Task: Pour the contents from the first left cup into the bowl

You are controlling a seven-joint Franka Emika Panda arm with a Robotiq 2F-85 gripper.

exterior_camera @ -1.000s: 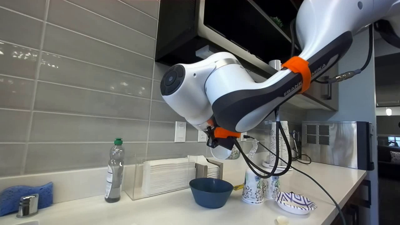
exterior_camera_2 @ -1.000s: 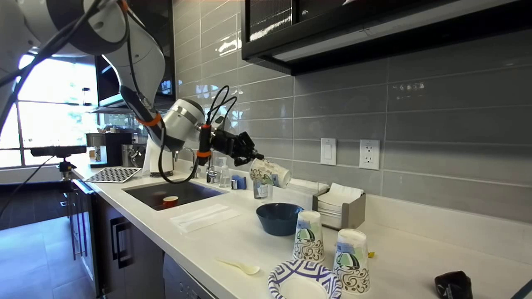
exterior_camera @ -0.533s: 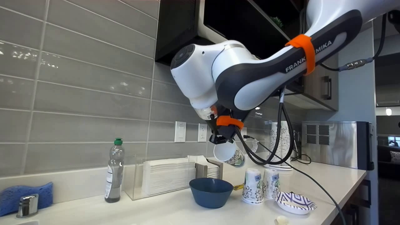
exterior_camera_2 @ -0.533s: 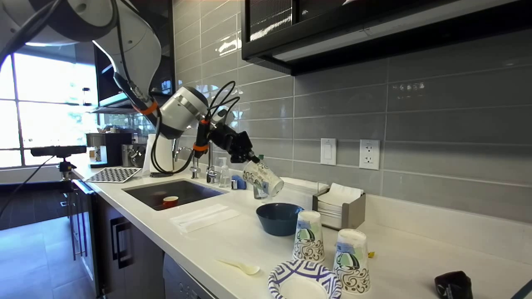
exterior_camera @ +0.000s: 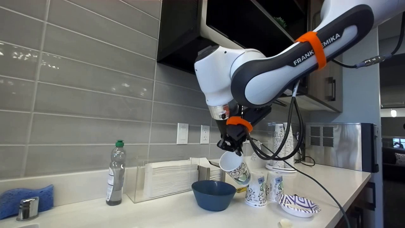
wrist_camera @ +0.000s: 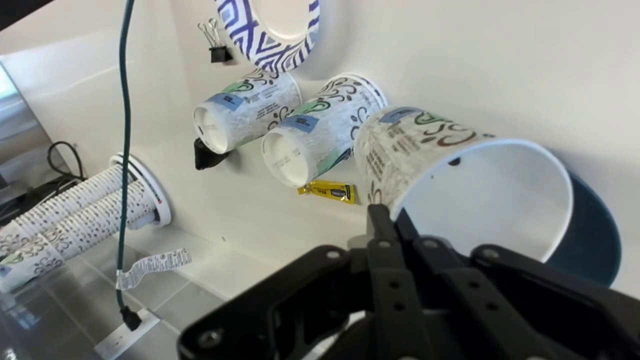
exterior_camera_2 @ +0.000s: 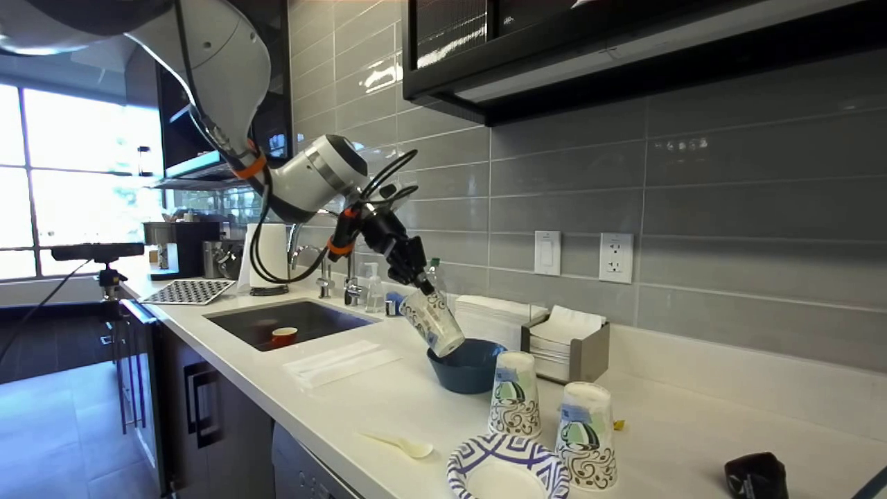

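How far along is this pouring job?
Done: the cup is lifted off the counter. Under way: the hand holds it tilted, mouth angled up, near the bowl. Left: whether pouring is finished is unclear, the bowl's floor being hidden; then perhaps setting the cup down.

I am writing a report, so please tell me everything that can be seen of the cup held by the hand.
The held cup looks like white paper, tapered, with brown scrolls, green print and a blue label near its base. The hand pinches its rim; nothing else seems to touch it. It hangs tilted near the bowl, open mouth higher than base. The visible white interior shows a small dark bit or two near the rim.
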